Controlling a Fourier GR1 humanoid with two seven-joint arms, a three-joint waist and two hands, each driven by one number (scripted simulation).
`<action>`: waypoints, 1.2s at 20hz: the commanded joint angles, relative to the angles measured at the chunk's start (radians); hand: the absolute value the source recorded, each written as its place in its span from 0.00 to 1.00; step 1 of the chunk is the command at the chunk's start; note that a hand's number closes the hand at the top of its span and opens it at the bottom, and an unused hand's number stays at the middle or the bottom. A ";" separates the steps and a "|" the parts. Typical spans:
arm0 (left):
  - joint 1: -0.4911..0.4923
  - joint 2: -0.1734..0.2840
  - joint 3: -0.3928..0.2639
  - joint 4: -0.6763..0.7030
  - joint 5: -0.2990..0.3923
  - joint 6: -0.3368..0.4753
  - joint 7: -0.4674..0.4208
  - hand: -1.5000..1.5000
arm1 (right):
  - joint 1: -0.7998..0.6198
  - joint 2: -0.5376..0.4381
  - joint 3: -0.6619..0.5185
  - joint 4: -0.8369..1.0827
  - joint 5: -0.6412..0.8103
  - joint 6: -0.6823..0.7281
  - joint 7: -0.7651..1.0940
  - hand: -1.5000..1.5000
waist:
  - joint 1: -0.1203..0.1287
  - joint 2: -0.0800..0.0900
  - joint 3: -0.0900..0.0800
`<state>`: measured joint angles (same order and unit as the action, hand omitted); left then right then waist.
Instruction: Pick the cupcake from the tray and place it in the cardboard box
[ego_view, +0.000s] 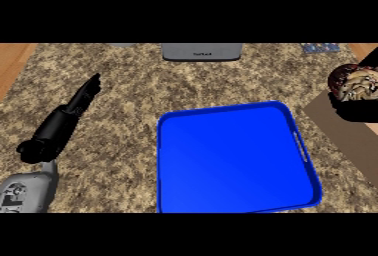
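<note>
Carrying stage, by the look of it. Blue tray (236, 160) had nothing on it, so the pick was done. Cupcake (356, 82) was up at the right edge of the head view, brown with pale swirled top, wrapped in the right hand (354, 111), whose dark fingers curled round its lower side and hid part of it. Hand and cupcake sat over the brown flap of the cardboard box (343, 137), just beside the tray's right rim. Only that corner of the box showed; the inside was out of view, so I couldn't tell whether the cupcake was over the opening or only over the edge.

Left hand (81, 102) lay over the speckled counter (111, 75), well left of the tray, fingers straight and pointing away, holding nothing. Resting.

A grey appliance (201, 51) sat at the far counter edge, out of the way.

My read: lift and most of the transfer were done. Left to do: get the cupcake down inside the box, release, pull the hand clear.
</note>
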<state>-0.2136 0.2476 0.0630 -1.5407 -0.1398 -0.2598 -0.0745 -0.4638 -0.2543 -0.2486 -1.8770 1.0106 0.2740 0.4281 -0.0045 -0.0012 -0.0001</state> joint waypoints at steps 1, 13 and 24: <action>0.064 -0.035 -0.037 -0.065 -0.019 0.012 -0.001 0.50 | -0.021 -0.085 -0.146 0.087 -0.064 -0.011 -0.025 1.00 | 0.008 0.000 0.000; 0.019 -0.010 -0.002 -0.031 0.005 -0.019 -0.001 0.50 | 0.018 -0.375 -0.250 0.552 -0.144 0.213 -0.227 1.00 | 0.007 0.002 0.000; 0.027 -0.062 -0.039 -0.009 -0.049 0.026 -0.009 0.50 | -0.020 -0.560 -0.194 0.969 -0.136 0.315 -0.497 0.00 | 0.019 0.006 0.001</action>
<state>-0.2025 0.2143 0.0457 -1.5577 -0.1645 -0.2578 -0.0778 -0.4597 -0.7578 -0.4622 -1.0320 0.8878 0.5255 0.0236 0.0095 0.0038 0.0007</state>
